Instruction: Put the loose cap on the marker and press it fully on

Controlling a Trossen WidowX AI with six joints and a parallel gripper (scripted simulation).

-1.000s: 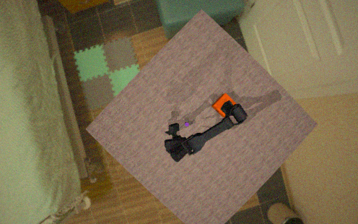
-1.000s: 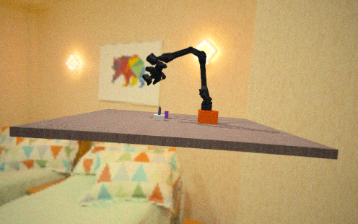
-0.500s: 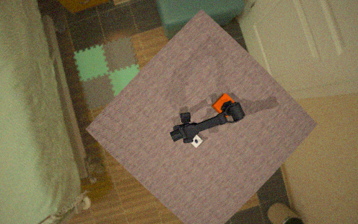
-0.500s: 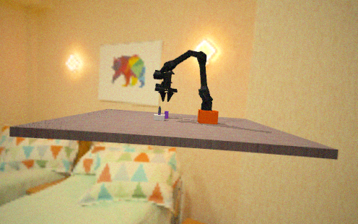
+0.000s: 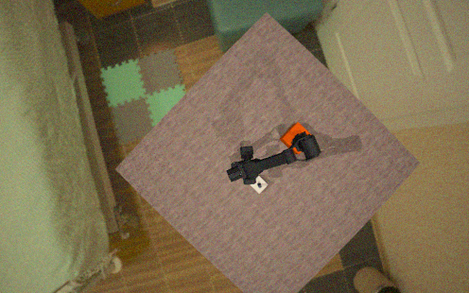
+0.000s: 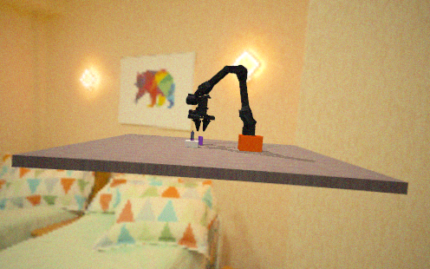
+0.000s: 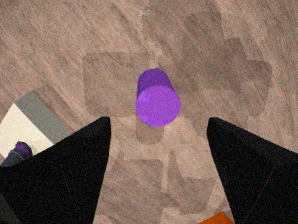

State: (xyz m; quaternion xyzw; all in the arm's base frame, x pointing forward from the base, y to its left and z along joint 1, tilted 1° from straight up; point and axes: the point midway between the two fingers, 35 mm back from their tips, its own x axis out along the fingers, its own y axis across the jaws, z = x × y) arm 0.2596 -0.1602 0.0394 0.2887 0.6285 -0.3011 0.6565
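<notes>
Purple cap point(image 7: 157, 102) upright on the counter point(image 6: 130, 152), just beside the white holder block point(image 6: 192, 143) with the marker point(image 6: 192, 134) | pincer point(image 6: 203, 126) above the cap, pointing down, partly spread, grasping nothing | cap seen between its two fingers from the wrist

Two wall lamps point(image 6: 89, 78) glow beside a bear picture point(image 6: 156, 88) (rainbow-coloured) behind the arm; a bed point(image 6: 48, 234) lies below the table point(image 6: 217, 167).
</notes>
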